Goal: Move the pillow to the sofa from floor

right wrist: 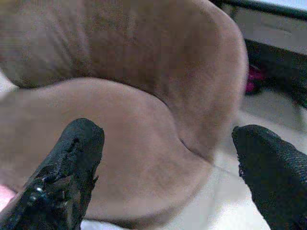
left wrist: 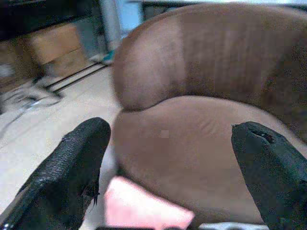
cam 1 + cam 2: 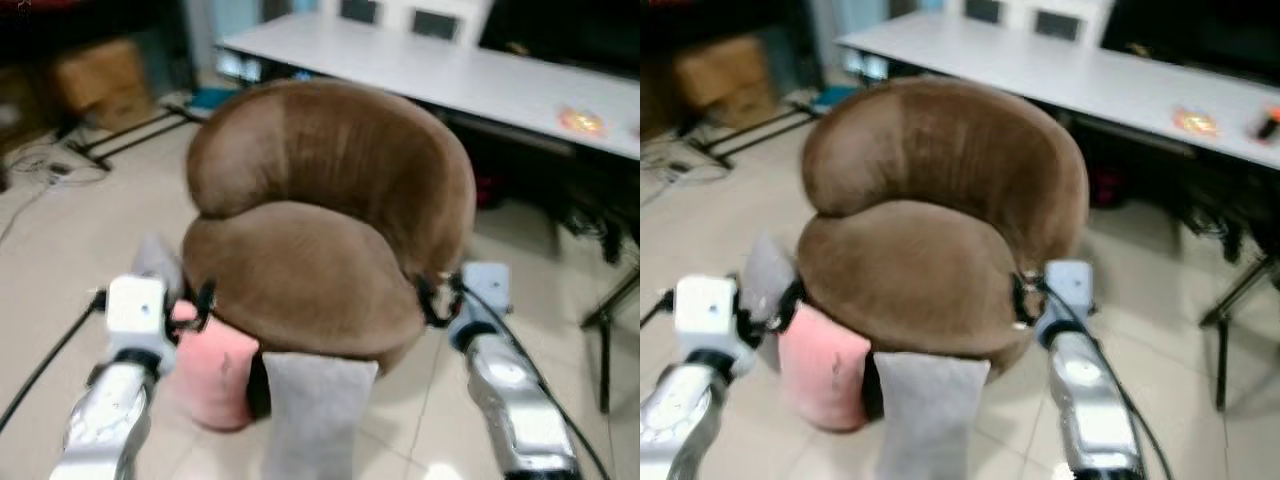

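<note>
Sofa (image 3: 330, 230): plain brown, no pattern. Pillow (image 3: 212, 375) pink, at approx 7 o'clock of the seat; grey pillow (image 3: 315, 415) at 6 o'clock. Tabletop (image 3: 440, 75) white w/ orange object (image 3: 583, 122). Floor (image 3: 60, 250) beige tiles. Pincer fingers (image 2: 72, 172) black; arms silver.

floor: pale tiles (image 3: 70, 250) | white table (image 3: 450, 70) behind | cardboard box (image 3: 95, 80) left

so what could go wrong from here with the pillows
Both hands, left hand and right hand, are open at the sofa's sides, holding nothing. The pink pillow and grey pillow lean close together on the floor, so reaching for one may tip the other.
</note>
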Controlling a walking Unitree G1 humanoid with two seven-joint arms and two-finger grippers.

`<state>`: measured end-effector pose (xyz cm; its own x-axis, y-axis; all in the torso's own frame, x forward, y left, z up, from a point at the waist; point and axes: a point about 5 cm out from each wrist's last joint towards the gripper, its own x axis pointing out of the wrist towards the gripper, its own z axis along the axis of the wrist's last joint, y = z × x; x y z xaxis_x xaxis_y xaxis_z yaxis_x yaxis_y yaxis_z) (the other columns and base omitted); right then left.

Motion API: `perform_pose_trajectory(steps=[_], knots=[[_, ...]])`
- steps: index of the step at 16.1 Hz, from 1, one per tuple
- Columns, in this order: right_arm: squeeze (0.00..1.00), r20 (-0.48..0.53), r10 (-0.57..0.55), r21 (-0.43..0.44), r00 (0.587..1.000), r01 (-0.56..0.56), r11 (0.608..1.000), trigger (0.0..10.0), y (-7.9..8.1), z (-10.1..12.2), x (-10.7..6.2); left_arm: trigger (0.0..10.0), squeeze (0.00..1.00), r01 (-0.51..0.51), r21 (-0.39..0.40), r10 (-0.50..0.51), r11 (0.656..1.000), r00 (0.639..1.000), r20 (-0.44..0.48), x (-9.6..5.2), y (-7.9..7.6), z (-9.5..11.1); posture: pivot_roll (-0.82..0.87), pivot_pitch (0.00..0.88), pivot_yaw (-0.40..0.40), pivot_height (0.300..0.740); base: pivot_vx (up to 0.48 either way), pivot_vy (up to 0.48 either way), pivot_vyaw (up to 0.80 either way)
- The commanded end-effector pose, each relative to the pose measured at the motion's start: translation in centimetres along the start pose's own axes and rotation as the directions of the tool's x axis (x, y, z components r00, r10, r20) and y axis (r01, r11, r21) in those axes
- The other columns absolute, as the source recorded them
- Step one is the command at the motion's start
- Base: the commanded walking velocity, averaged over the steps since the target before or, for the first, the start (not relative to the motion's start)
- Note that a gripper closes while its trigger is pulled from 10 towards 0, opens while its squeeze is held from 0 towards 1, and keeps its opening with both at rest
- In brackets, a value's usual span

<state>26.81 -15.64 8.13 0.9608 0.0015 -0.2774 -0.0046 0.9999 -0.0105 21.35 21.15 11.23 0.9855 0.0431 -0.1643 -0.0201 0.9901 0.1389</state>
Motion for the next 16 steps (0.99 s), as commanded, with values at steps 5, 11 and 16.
perform_pose_trajectory(steps=[5,11,16], knots=[[1.0,0.003,-0.042,0.003,0.999,0.042,0.999,10.0,-1.5,0.3,-0.2,10.0,0.0,-0.029,0.05,0.027,0.998,0.998,0.049,0.7,-0.1,1.0,-0.04,0.0,-0.033,0.74,0.0,0.0,0.0],[1.0,0.002,-0.091,0.005,0.996,0.091,0.996,10.0,-2.6,0.2,-0.6,10.0,0.0,0.016,0.003,-0.016,1.0,0.999,0.047,0.8,-0.4,0.8,-0.06,0.0,-0.006,0.74,0.203,0.0,0.51],[1.0,-0.003,-0.081,-0.002,0.997,0.081,0.997,10.0,-2.3,0.4,-0.3,10.0,0.0,0.023,0.011,-0.024,1.0,0.998,0.058,1.1,-0.6,1.1,-0.06,0.0,-0.015,0.74,0.333,0.0,0.0]])
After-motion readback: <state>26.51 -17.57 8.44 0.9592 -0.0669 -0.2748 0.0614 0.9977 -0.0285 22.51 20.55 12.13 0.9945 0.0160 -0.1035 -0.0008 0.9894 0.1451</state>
